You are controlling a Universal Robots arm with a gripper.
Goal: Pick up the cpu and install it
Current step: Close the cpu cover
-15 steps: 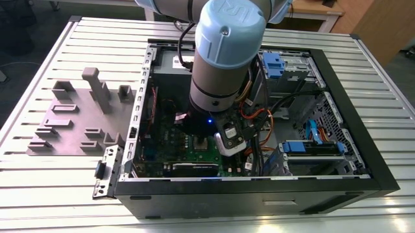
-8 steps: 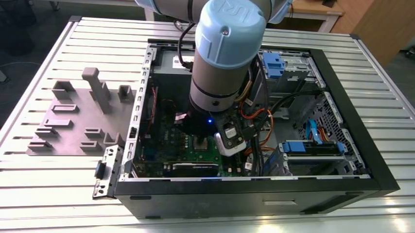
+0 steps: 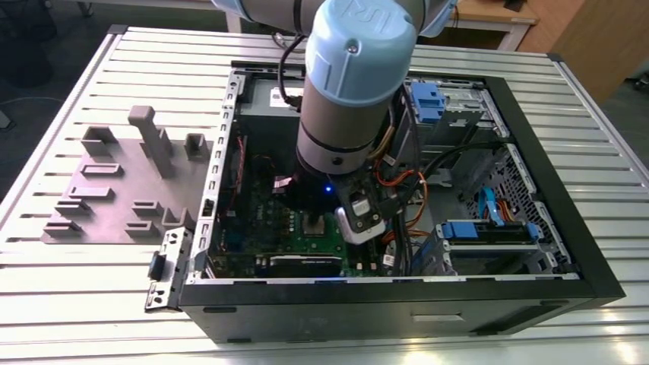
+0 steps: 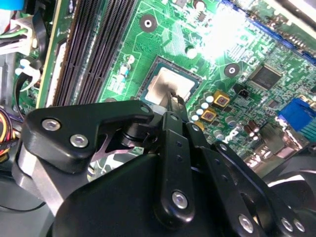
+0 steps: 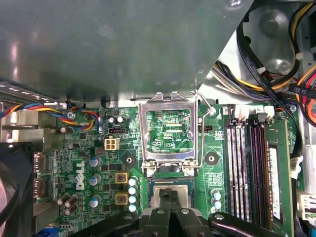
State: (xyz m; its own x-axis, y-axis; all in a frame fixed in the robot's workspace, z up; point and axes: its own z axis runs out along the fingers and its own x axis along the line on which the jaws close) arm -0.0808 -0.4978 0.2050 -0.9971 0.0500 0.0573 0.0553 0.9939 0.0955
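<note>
While the gripper [image 4: 175, 100] hangs low inside the open computer case [image 3: 406, 319], we see its two slim black fingertips pressed together with nothing pinched between them. Their ends sit on, or just above, the cpu [image 4: 163, 84]; we cannot tell whether they touch.

The cpu lies directly beneath the tips, flat in the square socket of the green motherboard [image 5: 98, 163], and it reaches past the tips on both sides. We judge the step in hand to be seating the chip, and the pick-up already looks done. To do it well, we would keep any push straight down through the middle of the lid and very light. We would avoid any sideways drag, since the contacts under such a chip are likely to bend easily. We would also check that the chip sits level, with an even margin of socket on every side.

Just beyond the fingertips the steel load plate [image 5: 143, 133] stands hinged open, a thin bright stamped frame with a square window. To one side of the hand run long dark memory slots [image 5: 239, 168], ridged and narrow.

The cpu top is matt silvery metal, smooth, with softly rounded corners, and the gripper links are glossy black with bright rivets
</note>
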